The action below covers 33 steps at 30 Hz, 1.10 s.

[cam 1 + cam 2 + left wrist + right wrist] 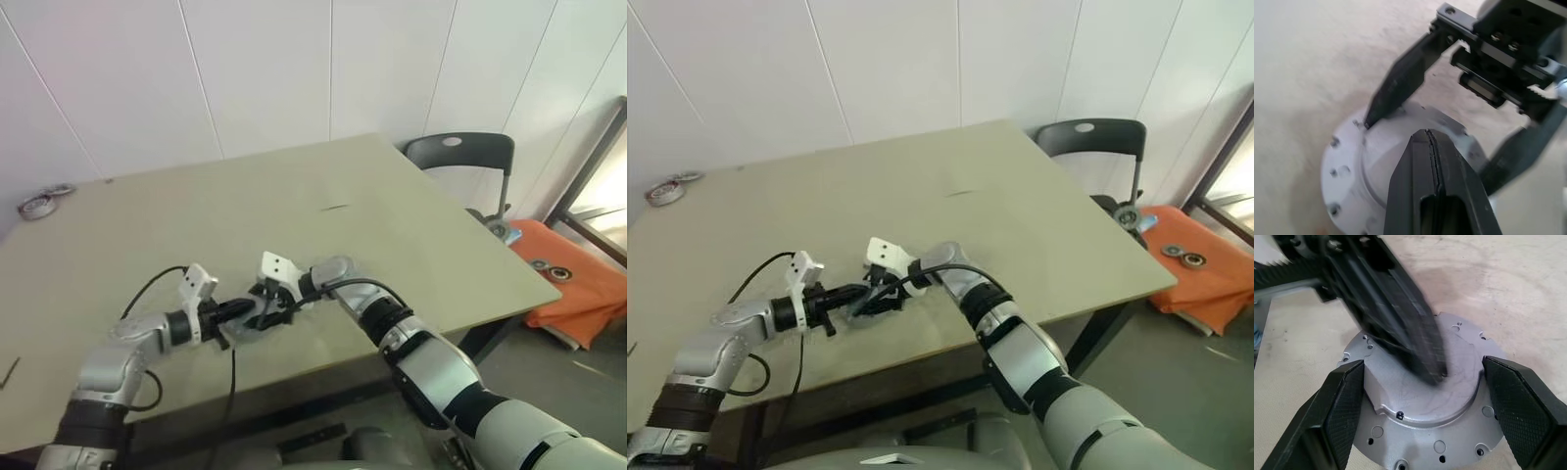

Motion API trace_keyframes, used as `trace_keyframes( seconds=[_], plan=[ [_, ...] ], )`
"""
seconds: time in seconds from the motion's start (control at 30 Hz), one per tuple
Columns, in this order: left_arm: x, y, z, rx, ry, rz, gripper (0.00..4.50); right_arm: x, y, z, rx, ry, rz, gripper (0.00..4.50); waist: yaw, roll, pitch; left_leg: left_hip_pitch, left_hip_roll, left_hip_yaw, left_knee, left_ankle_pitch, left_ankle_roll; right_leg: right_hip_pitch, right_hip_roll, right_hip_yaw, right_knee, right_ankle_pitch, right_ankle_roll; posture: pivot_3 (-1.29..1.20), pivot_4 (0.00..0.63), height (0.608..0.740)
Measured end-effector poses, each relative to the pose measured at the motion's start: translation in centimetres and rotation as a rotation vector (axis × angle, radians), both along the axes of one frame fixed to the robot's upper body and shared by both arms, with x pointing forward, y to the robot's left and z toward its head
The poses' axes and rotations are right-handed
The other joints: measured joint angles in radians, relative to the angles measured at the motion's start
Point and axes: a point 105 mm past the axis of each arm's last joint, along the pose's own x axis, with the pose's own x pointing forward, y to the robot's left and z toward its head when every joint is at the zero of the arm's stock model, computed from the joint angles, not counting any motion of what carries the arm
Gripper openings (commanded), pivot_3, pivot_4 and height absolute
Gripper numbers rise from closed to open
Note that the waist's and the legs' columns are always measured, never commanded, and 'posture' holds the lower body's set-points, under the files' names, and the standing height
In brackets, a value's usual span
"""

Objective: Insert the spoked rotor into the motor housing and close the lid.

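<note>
The lid [1420,401], a round silver cap with a raised flat top and a flange of bolt holes, lies flat on the table near its front edge [1347,171]. My right gripper [1422,366] straddles the raised part, one finger pressed against each side. My left gripper [1426,134] is shut, and its joined tips are moving just above the lid's top. In the head views the two grippers meet, the left gripper [240,310] facing the right gripper [269,315]. The spoked rotor and the motor housing are hidden; I cannot tell whether they sit under the lid.
The beige table [343,196] stretches far and to both sides of the hands. Round metal parts [39,206] lie at its far left corner. A black chair [460,162] stands at the far right, beside an orange cloth [578,279] carrying small parts.
</note>
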Motion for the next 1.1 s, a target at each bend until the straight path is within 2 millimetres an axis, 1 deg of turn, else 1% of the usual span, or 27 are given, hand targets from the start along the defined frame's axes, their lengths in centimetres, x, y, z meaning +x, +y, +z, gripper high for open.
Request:
trace_keyframes(
  seconds=[0.13, 0.2, 0.27, 0.33, 0.4, 0.47, 0.87, 1.1],
  plan=[
    [0.5, -0.7, -0.7, -0.017, 0.001, 0.015, 0.00, 0.1, -0.1, -0.3, -0.005, 0.005, -0.016, 3.95, 0.000, 0.004, -0.003, -0.001, -0.001, 0.000, 0.003, 0.000, 0.000, 0.000, -0.001, -0.005, -0.005, 0.000, 0.000, 0.00, 0.000, 0.740],
    [0.5, -1.0, -0.9, -0.028, 0.005, 0.013, 0.00, 0.1, -0.2, -0.4, -0.009, 0.007, -0.023, 3.95, -0.001, 0.012, -0.008, -0.002, 0.002, -0.001, 0.002, 0.000, 0.000, 0.000, -0.001, -0.016, -0.017, 0.000, 0.000, 0.00, 0.000, 0.740],
    [0.5, -1.3, -1.0, -0.034, 0.009, 0.006, 0.00, 0.1, -0.2, -0.5, -0.010, 0.008, -0.027, 3.95, 0.001, 0.014, -0.008, -0.006, 0.002, -0.003, 0.003, 0.000, 0.000, 0.000, -0.003, -0.020, -0.019, 0.000, 0.000, 0.00, 0.000, 0.740],
    [0.3, -1.5, -1.1, -0.040, 0.017, -0.009, 0.00, 0.1, -0.2, -0.5, -0.010, 0.008, -0.029, 3.95, 0.000, 0.015, -0.009, -0.007, 0.002, -0.003, 0.003, 0.000, 0.000, -0.001, -0.003, -0.021, -0.022, 0.000, 0.000, 0.00, 0.000, 0.740],
    [-0.2, -1.8, -1.1, -0.048, 0.026, -0.036, 0.00, 0.1, -0.2, -0.5, -0.010, 0.009, -0.029, 3.95, -0.001, 0.020, -0.012, -0.011, 0.004, -0.004, 0.003, 0.000, 0.000, -0.001, -0.002, -0.026, -0.030, 0.000, 0.000, 0.00, 0.000, 0.740],
    [-0.6, -1.9, -1.1, -0.049, 0.037, -0.063, 0.00, 0.1, -0.2, -0.5, -0.011, 0.009, -0.029, 3.95, 0.000, 0.020, -0.012, -0.011, 0.004, -0.004, 0.002, 0.000, 0.000, -0.001, -0.004, -0.027, -0.031, 0.000, 0.000, 0.00, 0.000, 0.740],
    [-1.0, -0.7, -1.1, -0.015, 0.047, -0.077, 0.00, 0.2, -0.2, -0.5, -0.012, 0.008, -0.032, 3.95, 0.001, 0.021, -0.012, -0.013, 0.004, -0.005, 0.002, 0.000, 0.000, -0.005, -0.004, -0.026, -0.031, 0.000, 0.000, 0.00, 0.000, 0.740],
    [-0.7, -0.3, -1.2, -0.003, 0.032, -0.051, 0.00, 0.2, -0.3, -0.6, -0.013, 0.005, -0.038, 3.95, 0.001, 0.024, -0.013, -0.016, 0.004, -0.005, 0.002, 0.000, 0.001, -0.007, -0.004, -0.029, -0.037, 0.000, 0.000, 0.00, 0.000, 0.740]
  ],
)
